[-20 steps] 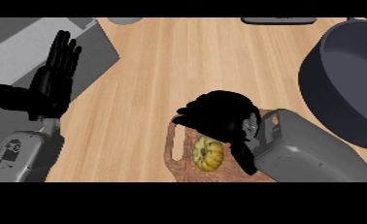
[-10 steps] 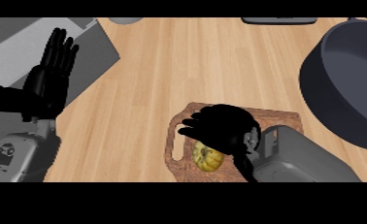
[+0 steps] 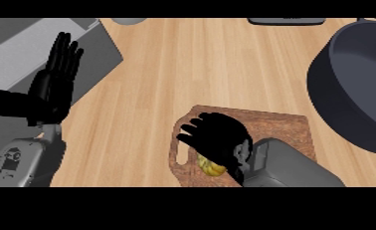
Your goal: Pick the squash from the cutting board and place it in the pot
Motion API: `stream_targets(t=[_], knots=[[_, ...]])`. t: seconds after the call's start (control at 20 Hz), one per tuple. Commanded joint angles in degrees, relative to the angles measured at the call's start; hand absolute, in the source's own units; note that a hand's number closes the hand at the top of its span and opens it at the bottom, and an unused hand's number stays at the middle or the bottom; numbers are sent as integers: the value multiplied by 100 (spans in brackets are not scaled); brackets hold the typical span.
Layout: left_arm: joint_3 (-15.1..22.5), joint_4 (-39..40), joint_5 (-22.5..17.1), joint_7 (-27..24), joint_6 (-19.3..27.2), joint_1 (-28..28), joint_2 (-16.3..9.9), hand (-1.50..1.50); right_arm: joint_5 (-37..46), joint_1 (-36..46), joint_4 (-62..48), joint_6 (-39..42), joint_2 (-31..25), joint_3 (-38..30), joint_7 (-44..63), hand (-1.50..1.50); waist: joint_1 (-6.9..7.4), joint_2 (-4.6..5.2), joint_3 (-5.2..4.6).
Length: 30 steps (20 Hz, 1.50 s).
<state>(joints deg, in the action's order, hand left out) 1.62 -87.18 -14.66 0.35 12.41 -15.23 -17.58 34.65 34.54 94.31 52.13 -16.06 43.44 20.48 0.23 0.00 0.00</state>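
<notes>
The right hand (image 3: 217, 138) is hovering with fingers spread directly over the squash (image 3: 211, 167), which is lying on the cutting board (image 3: 283, 124), mostly hidden beneath it.

Below me the tabletop (image 3: 191, 69) was pale wood, its grain running away from me, evenly lit. A grey slab (image 3: 44, 50) covered its far left corner. At the far edge sat a small grey round thing (image 3: 129, 21) and a flat dark object (image 3: 286, 21).
</notes>
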Motion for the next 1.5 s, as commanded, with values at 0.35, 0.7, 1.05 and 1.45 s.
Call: stream_targets(t=[0.35, 0.7, 1.05, 1.45], knots=[[-364, 8, 105, 131, -374, -50, -17, 0, 1307, -461, -907, -692, 147, 187, -1040, -150, 8, 4, 1], [-328, -208, 331, 219, -278, 21, 217, 0, 1890, -639, -1720, -1193, 431, 224, -1703, -150, 13, 3, 1], [-513, -88, 182, 549, -406, -420, 84, 0, 2137, -685, -1616, -1477, 312, 825, -2629, 150, 20, 8, 3], [-568, 413, 435, -213, -491, -150, 364, 0, 2702, -1008, -1400, -1715, 454, 654, -2722, 150, -30, 5, -1]])
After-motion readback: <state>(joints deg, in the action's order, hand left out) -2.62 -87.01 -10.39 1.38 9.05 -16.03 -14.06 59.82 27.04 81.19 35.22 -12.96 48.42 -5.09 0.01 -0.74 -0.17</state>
